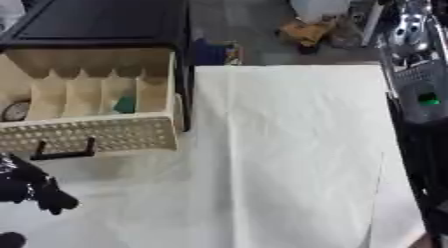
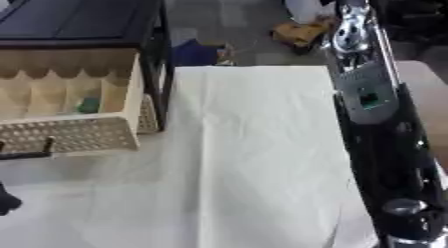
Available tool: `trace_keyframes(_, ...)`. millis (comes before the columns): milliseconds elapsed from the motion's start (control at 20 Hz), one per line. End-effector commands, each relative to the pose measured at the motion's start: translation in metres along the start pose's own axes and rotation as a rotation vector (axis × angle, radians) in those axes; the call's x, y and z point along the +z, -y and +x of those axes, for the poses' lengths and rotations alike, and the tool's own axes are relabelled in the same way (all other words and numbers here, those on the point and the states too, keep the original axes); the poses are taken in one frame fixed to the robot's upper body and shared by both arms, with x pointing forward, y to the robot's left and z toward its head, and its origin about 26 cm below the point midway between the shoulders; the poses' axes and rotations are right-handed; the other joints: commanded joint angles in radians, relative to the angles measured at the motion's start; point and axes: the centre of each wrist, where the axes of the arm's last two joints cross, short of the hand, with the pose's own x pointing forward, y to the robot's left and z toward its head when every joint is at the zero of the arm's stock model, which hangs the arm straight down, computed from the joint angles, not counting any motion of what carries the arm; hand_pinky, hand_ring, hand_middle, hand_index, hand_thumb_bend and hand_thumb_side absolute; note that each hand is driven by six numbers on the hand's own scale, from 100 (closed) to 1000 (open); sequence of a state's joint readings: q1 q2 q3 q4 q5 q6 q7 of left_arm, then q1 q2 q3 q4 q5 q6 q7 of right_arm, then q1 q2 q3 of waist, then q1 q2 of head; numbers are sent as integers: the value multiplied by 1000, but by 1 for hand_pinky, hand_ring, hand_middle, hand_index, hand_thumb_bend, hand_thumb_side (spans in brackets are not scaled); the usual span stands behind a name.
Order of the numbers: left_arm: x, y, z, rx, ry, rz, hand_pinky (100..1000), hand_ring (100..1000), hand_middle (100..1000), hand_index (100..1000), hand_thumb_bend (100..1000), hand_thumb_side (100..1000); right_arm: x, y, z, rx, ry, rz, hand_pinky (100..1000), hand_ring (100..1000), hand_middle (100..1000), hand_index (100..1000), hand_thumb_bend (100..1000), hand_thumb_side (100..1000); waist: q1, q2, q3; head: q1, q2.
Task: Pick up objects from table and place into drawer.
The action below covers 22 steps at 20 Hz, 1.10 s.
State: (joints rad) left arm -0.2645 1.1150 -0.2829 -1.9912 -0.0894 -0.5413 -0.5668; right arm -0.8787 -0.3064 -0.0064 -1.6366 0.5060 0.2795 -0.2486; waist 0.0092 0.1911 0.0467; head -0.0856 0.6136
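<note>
The beige drawer (image 1: 96,134) stands pulled out at the left, from under a black cabinet (image 1: 96,17). Its front is perforated and carries a black handle (image 1: 63,153). Dividers split it into narrow compartments. A green object (image 1: 125,104) lies in one of them, and a round pale thing (image 1: 16,111) lies at the drawer's left end. My left hand (image 1: 31,187) shows as a dark shape at the lower left, in front of the drawer and below the handle. My right arm (image 2: 376,107) is visible too, running down the right side.
A white cloth (image 1: 280,157) covers the table from the drawer to the right edge. Beyond the far edge, on the floor, are a blue object (image 1: 210,52) and a yellow one (image 1: 306,32).
</note>
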Motion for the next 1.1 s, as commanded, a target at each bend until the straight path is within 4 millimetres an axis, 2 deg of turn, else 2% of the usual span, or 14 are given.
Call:
trace_keyframes(50,1,0,2,-54,37,-165,437,617,648,931,100,1000,-8,11,7,0,31,-30,535,623,631,830,100,1000,2,-12,-2,5,-11)
trace_keyframes(250,1,9,2,-27,-20,-216,465,646,681,943,100,1000,-8,12,8,-2,31,-36,535,623,630,829,100,1000,-1,-9,-2,6,-14)
trace_keyframes(550,4,20,2,-2,-117,-239,467,652,679,943,100,1000,-9,13,9,-8,36,-43,535,622,628,827,100,1000,-6,-5,0,11,-17)
trace_keyframes(900,4,25,2,13,-173,-209,457,642,676,941,100,1000,-9,13,9,-9,34,-46,534,621,626,824,102,1000,-10,-2,-1,45,-34)
trace_keyframes(1100,1,25,2,33,-176,-188,462,646,688,949,100,1000,-9,14,8,-12,29,-48,534,620,625,822,102,1000,-11,-2,-4,49,-40)
